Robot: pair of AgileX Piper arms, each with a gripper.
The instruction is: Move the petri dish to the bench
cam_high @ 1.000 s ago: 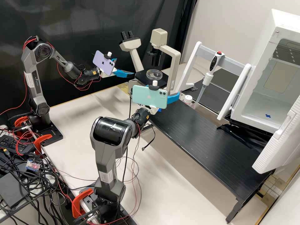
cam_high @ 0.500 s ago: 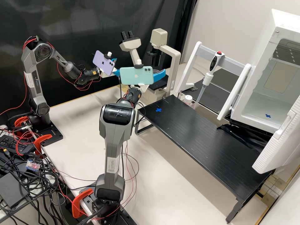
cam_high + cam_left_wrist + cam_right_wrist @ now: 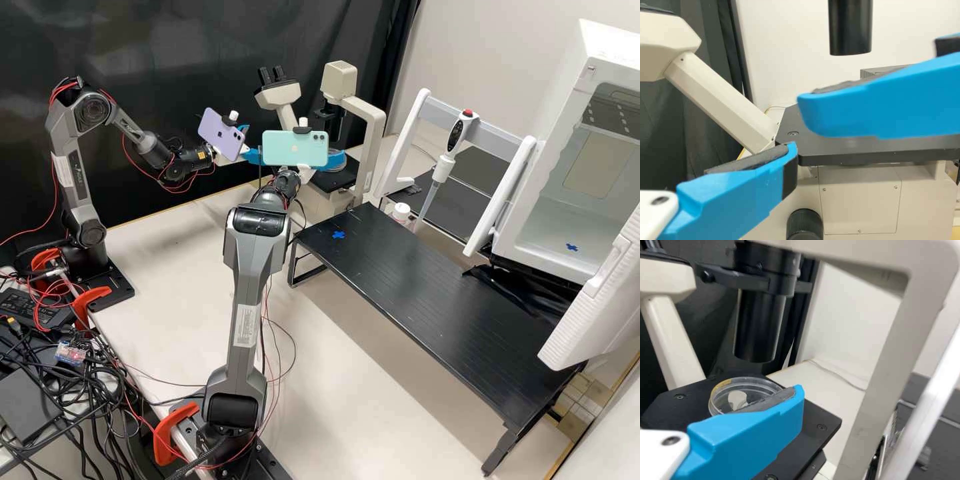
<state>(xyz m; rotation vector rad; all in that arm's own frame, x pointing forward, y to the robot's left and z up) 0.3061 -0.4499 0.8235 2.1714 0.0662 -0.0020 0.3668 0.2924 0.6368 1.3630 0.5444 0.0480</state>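
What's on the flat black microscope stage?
A clear round petri dish. A bright blue gripper finger hides its near side and part of the stage; can't tell what's behind there.

The left arm (image 3: 77, 167) and right arm (image 3: 250, 280) are dark grey, with rounded black joints (image 3: 257, 221), pale printed labels (image 3: 247, 325), thin red cables (image 3: 65, 85) and flat black bases (image 3: 120, 287). A mauve phone (image 3: 222, 135) sits on the left wrist, a mint one (image 3: 293, 148) on the right. Their bright blue, angular fingers (image 3: 750, 440) have rough grey pads (image 3: 771, 400) and white, rounded mounts (image 3: 660, 455) with a dark screw (image 3: 671, 441).
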